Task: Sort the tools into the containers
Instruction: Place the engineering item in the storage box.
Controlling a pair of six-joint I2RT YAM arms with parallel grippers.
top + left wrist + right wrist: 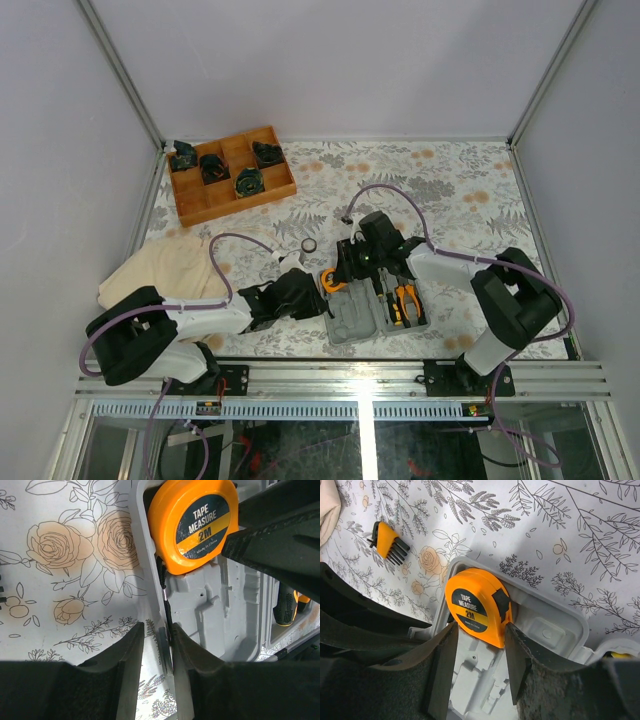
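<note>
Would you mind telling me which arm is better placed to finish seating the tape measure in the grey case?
Probably the right arm. The right hand straddles the tape measure, a finger on each side, in a corner of the grey case. The left hand straddles that case's wall, seemingly to steady it.

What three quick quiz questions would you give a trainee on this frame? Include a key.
1. True or false: the tape measure lies on the bare tablecloth.
2. The fingers of the left tool straddle: A) the rim of the grey case; B) the wooden tray; C) the pliers.
3. Fill in: the tape measure's label reads "TAPE MEASURE ___".
Key: 1 false, it sits in a corner of the grey case; 2 A; 3 2M.
</note>
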